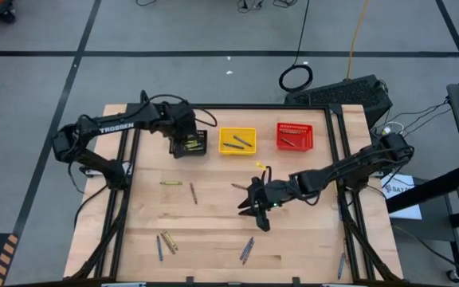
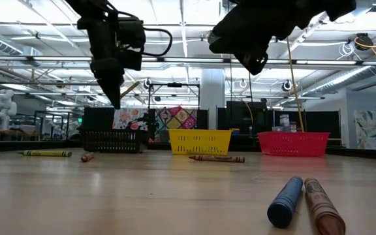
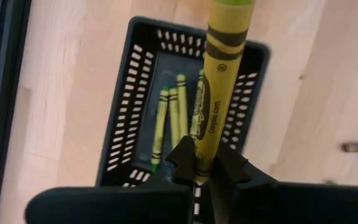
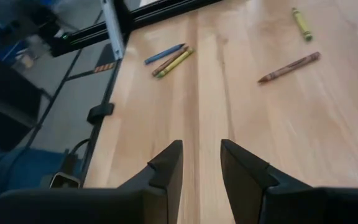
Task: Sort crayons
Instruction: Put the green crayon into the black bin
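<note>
- High view: the left pincer point(image 1: 188, 143) is seen above the black mesh basket point(image 1: 191, 147) at the far left of the tabletop point(image 1: 213, 231), while the right pincer point(image 1: 255, 209) is held over the middle of the tabletop.
- Left wrist view: an olive-yellow crayon point(image 3: 215, 93) is clamped at its lower end between the narrow fingers of the left pincer point(image 3: 199, 167), and is held directly above the black mesh basket point(image 3: 135, 93).
- Four more olive-yellow crayons point(image 3: 169, 118) are seen lying on the floor of that basket.
- Right wrist view: the fingers point(image 4: 166, 168) of the right pincer point(image 4: 201, 163) are spread apart with nothing between them, and bare wood is seen below.
- A yellow mesh basket point(image 1: 237, 141) with crayons inside is placed beside the black one, and a red mesh basket point(image 1: 295, 136), also with contents, is set just beyond it.
- Loose crayons are scattered over the tabletop: an olive-yellow one point(image 1: 170, 183) and a brownish-red one point(image 1: 193, 192) lie left of centre, and another point(image 1: 239, 186) lies near the right pincer.
- A small cluster of blue, brownish and yellow crayons point(image 1: 166, 243) is found near the front left, and a blue crayon point(image 1: 246, 249) lies near the front centre.
- Low view: a blue crayon point(image 2: 285, 201) and a brownish-red crayon point(image 2: 321, 204) are seen side by side, close to the camera.
</note>
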`<state>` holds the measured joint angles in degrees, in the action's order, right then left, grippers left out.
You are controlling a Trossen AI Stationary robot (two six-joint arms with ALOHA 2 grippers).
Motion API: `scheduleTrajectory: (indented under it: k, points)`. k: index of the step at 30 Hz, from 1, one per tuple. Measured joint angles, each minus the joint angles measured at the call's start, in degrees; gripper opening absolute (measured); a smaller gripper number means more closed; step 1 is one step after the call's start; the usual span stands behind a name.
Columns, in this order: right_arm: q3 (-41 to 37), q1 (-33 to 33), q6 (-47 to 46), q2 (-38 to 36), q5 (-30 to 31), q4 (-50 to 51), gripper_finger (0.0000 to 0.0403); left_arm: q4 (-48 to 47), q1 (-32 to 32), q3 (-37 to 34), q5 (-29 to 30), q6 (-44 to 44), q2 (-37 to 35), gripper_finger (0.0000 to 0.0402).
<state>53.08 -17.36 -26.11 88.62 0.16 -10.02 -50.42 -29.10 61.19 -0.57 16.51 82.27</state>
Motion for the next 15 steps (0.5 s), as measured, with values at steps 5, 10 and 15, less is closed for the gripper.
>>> scheduleTrajectory:
  k: [5, 10, 15]
  points:
    - [0.00, -2.24, -3.49, 0.00, 3.53, -0.02, 0.0096, 0.03, -2.66, 0.00, 0.58, 3.81, 3.82, 0.0018]
    - [0.00, -4.66, -6.12, 0.00, 7.21, -0.02, 0.0096, -0.09, -4.77, 0.00, 1.74, 6.61, 7.65, 0.0018]
    - [0.00, -6.56, -6.54, 0.00, 10.80, -0.02, 0.0096, -0.25, -5.05, 0.00, 1.72, 8.23, 10.54, 0.0018]
